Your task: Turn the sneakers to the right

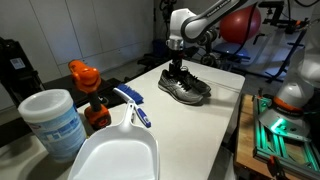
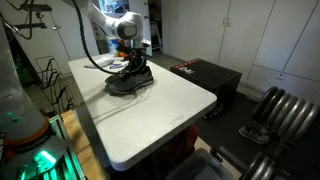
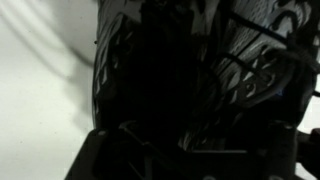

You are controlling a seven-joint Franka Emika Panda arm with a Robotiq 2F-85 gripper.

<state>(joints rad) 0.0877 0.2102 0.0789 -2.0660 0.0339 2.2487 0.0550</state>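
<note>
Dark gray-black with paler gray soles, the sneakers [image 1: 186, 89] stand side by side on the far part of a white table [image 1: 215, 125] in an exterior view, their toes angled right and slightly near. The gripper [image 1: 177, 67] hangs from the white arm [image 1: 195, 22] straight down onto the heel end of the pair. Its fingers are lost against the dark shoes, but the claw is spread nearly wide. At the near left stand a white dustpan [image 1: 115, 152], a blue-handled brush [image 1: 134, 108], an orange power drill [image 1: 86, 80] and a pale tub [image 1: 52, 122], all well apart from the shoes. In an exterior view from another place, the sneakers [image 2: 128, 82] sit toward the far left of the table [image 2: 160, 115], with the gripper [image 2: 135, 62] pressed down on top of them and a black case [image 2: 205, 75] off to the right. The wrist view is almost wholly dark: shoe fabric [image 3: 250, 50] fills it, with a strip of bright table [image 3: 40, 70] at the left.
</note>
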